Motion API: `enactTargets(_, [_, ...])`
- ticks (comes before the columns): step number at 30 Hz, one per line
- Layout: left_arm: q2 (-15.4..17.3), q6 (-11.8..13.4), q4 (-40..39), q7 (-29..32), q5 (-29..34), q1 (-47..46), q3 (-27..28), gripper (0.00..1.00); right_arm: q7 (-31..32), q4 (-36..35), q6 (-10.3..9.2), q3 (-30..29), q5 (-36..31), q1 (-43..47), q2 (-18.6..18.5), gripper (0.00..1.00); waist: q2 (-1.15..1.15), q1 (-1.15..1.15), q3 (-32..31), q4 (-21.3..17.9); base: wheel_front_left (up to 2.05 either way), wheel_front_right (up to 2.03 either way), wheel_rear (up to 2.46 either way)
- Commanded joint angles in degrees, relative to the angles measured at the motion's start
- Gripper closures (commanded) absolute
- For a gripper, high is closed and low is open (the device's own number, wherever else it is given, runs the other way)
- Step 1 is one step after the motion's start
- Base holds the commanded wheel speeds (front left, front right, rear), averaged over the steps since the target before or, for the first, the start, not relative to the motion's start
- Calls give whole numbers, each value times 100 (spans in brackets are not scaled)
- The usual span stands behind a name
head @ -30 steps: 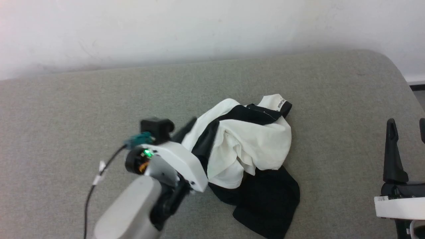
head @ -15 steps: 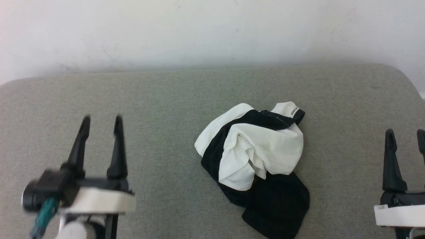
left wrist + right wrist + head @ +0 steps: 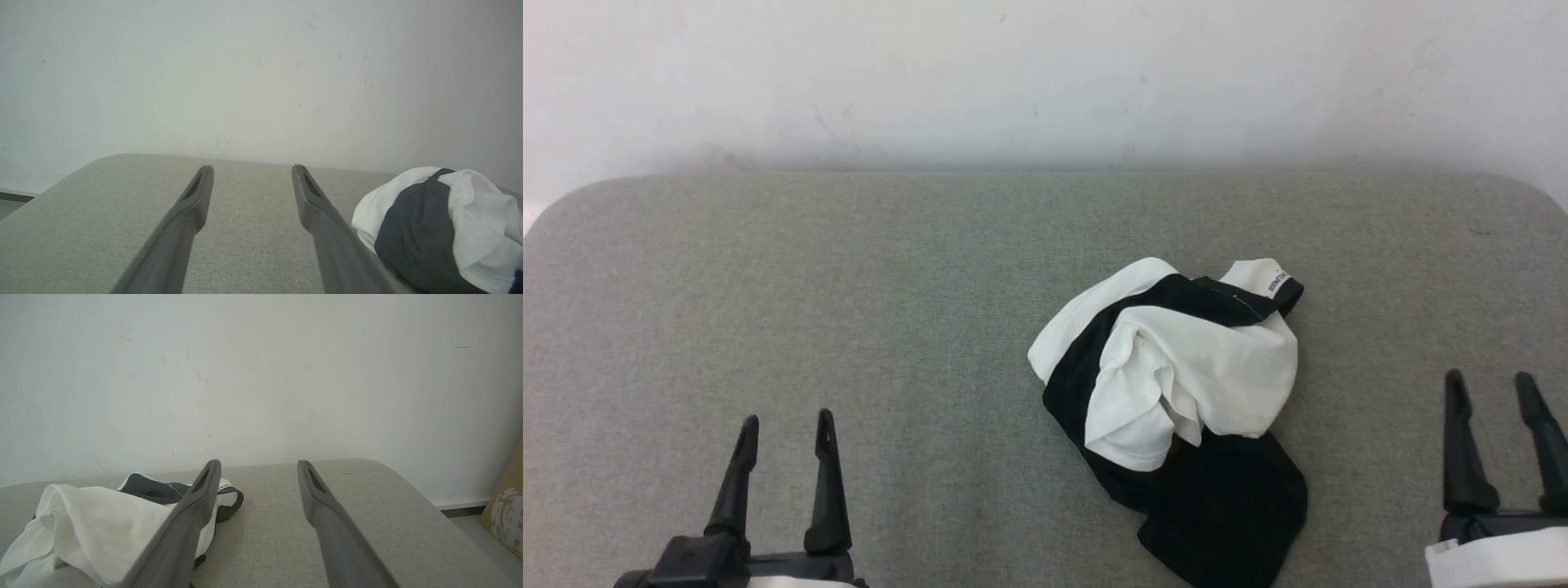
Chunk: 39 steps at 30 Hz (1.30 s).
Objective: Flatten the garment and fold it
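Observation:
The garment [image 3: 1184,384] lies crumpled in a heap on the grey padded surface [image 3: 849,286], right of centre; white folds sit on top, a black sleeve spills toward the near edge, and the black neckband with its printed tape pokes out at the far right. My left gripper [image 3: 784,423] stands open at the lower left, well apart from the heap. At the lower right my right gripper [image 3: 1490,381] is open too, with bare surface between it and the cloth. The left wrist view has the garment [image 3: 441,224] right of my left gripper [image 3: 251,168]. The right wrist view has the garment [image 3: 102,522] left of my right gripper [image 3: 258,462].
A pale wall [image 3: 1045,73] rises directly behind the padded surface. The surface has rounded far corners. In the right wrist view a strip of floor and a brown patterned object [image 3: 506,502] lie past the surface's right end.
My left arm has swung away from the garment's left side and drawn back to the lower left, fingers open. The camera has tilted, so the whole scene sits lower and further right. The garment lies as before.

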Motion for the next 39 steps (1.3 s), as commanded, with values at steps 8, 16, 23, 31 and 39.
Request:
enactTargets(8, [-261, -530, 4, -28, 371, -210, 250, 0, 1996, 172, -4, 632, -354, -132, 7, 0, -1, 0, 95, 105, 0, 0, 0])
enactTargets(16, [-507, -898, 172, -28, 434, -211, 374, 0, 3129, 913, -4, 946, -389, -297, -152, 0, -1, 0, 231, 311, 0, 0, 0])
enactTargets(23, [-663, -1116, 363, -28, 448, -221, 449, 0, 3198, 1821, -4, 1318, -493, -667, -304, 0, -1, 0, 209, 507, 0, 0, 0])
enactTargets(31, [-840, -1222, 474, -28, 431, -153, 542, 0, 2874, 2538, -4, 1353, -571, -1010, -328, 100, -1, 0, 98, 503, 0, 0, 0])
enactTargets(39, [-962, -1296, 388, -28, 442, -199, 671, 0, 2863, 1711, -4, 1176, -510, -1433, -849, 100, -1, 0, 108, 279, 0, 0, 0])
